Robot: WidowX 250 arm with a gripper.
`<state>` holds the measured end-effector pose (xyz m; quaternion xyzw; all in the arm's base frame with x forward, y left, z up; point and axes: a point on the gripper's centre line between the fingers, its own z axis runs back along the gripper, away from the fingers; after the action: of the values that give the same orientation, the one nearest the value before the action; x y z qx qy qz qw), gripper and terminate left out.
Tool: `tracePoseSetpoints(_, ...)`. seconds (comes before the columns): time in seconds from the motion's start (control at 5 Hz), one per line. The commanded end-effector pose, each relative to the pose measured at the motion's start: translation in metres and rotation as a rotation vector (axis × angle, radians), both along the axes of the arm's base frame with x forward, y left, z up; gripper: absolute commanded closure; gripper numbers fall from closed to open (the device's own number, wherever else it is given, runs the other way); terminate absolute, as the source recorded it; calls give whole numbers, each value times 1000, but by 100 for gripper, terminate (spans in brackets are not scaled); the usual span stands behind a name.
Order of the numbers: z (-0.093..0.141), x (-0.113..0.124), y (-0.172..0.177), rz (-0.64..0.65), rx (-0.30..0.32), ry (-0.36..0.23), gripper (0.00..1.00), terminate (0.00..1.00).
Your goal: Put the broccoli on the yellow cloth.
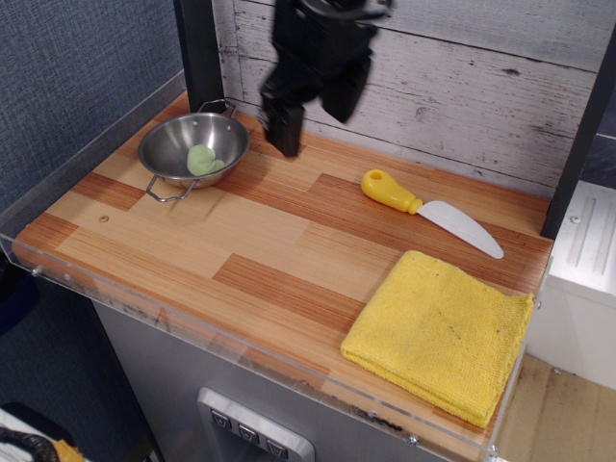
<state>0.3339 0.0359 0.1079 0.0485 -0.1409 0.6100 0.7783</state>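
The broccoli (201, 159), a small pale green lump, lies inside the steel bowl (171, 141) at the back left of the wooden table. The yellow cloth (441, 332) lies folded at the front right corner. My gripper (283, 130) hangs above the table just right of the bowl, near the back wall. It is blurred and its fingers look close together with nothing between them. It is apart from the broccoli.
A white knife with a yellow handle (390, 191) lies on the table behind the cloth. A dark post (197, 48) stands behind the bowl. A clear plastic lip (221, 332) runs along the table's front edge.
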Motion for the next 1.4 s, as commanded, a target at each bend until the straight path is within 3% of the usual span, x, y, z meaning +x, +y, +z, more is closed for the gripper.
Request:
tracePoseSetpoints(0.0,8,13,72,140,21,-29,0,0)
tracePoseSetpoints(0.6,-13,5,134,286,28,3,0,0)
tracePoseSetpoints(1.2,-52,7,138,321,16,11,0,0)
